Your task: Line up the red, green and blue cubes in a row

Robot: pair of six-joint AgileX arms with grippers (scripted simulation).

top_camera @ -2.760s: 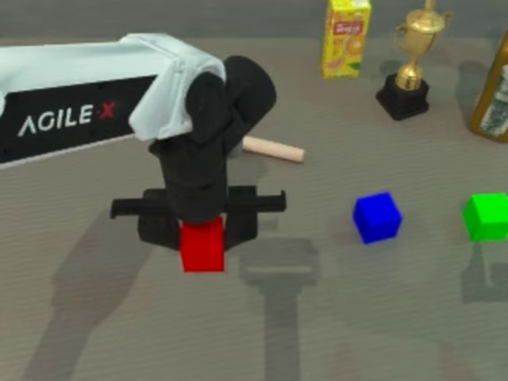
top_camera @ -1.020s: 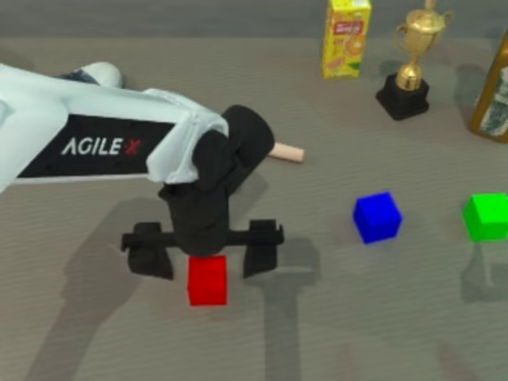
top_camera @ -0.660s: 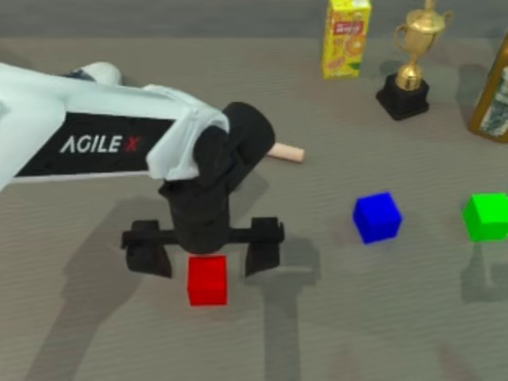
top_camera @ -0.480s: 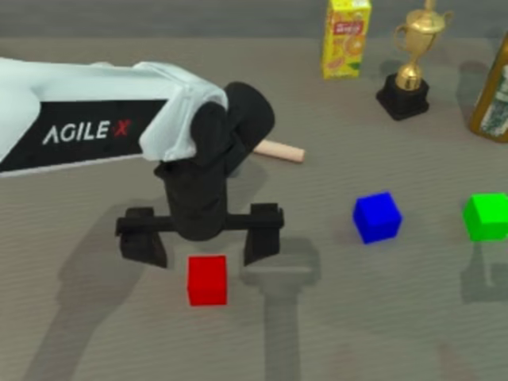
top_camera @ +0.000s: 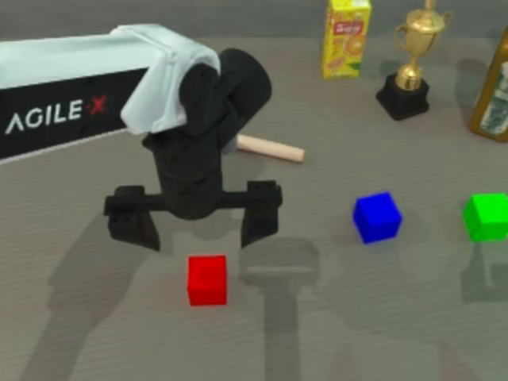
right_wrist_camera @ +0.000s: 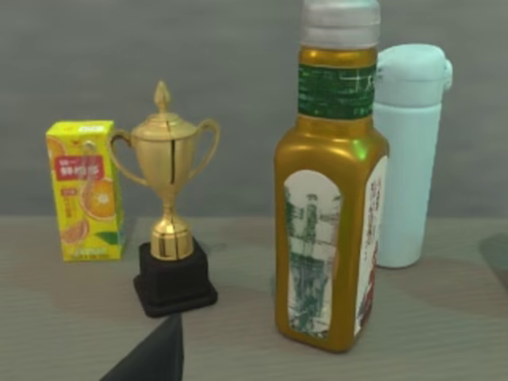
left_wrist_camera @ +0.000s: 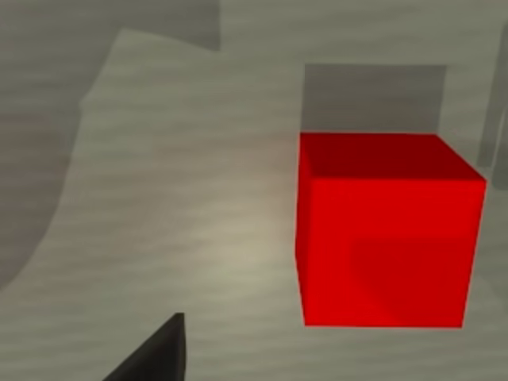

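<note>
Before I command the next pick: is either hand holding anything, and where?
Nothing. The left hand hangs open above the red cube, which sits free on the table.

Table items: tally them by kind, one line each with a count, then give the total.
Cubes: 3, namely the red cube, blue cube and green cube
Juice carton: 1
Trophy: 1
Bottle: 1
Flask: 1
Wooden stick: 1
Shoe: 1
Total: 9
</note>
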